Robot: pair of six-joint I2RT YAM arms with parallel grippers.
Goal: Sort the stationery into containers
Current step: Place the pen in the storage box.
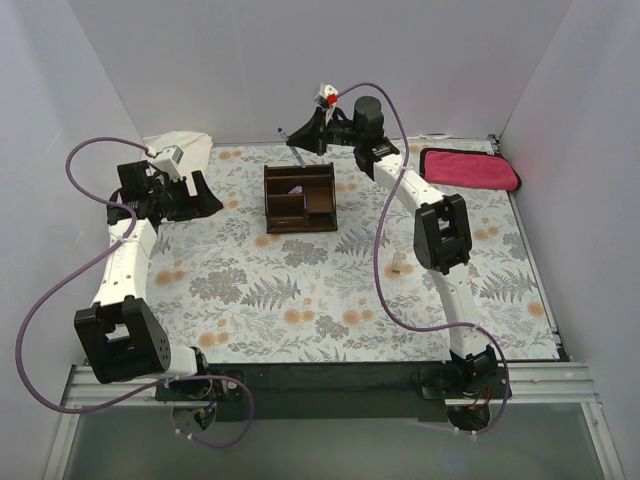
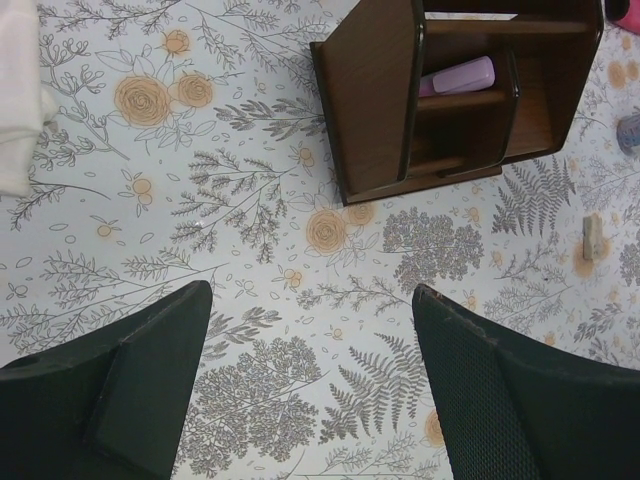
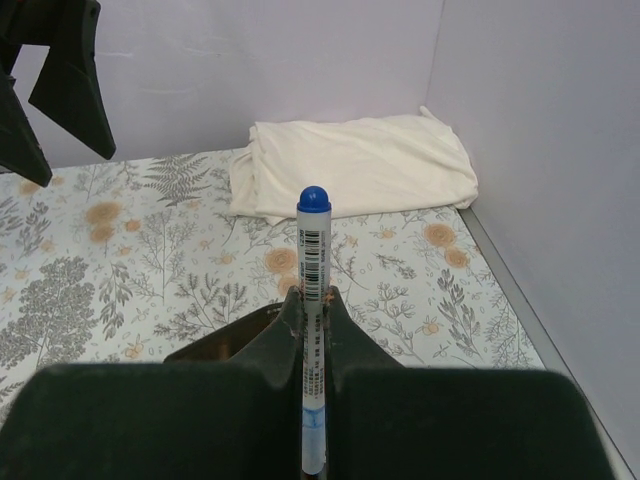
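Observation:
The dark brown wooden organizer [image 1: 300, 198] stands at mid-back of the table; it also shows in the left wrist view [image 2: 380, 110], with a pink eraser [image 2: 457, 77] in one compartment. My right gripper [image 1: 306, 137] hovers above the organizer's back edge, shut on a white pen with a blue cap [image 3: 313, 250], also seen from above [image 1: 288, 134]. My left gripper [image 1: 205, 195] is open and empty to the left of the organizer, its jaws wide over bare mat [image 2: 310, 300]. A small tan block [image 1: 398, 264] lies on the mat to the right, also in the left wrist view [image 2: 592, 236].
A white folded cloth [image 1: 180, 150] lies at the back left corner, also in the right wrist view [image 3: 350, 165]. A pinkish-red pencil case [image 1: 470, 167] lies at the back right. White walls close the table on three sides.

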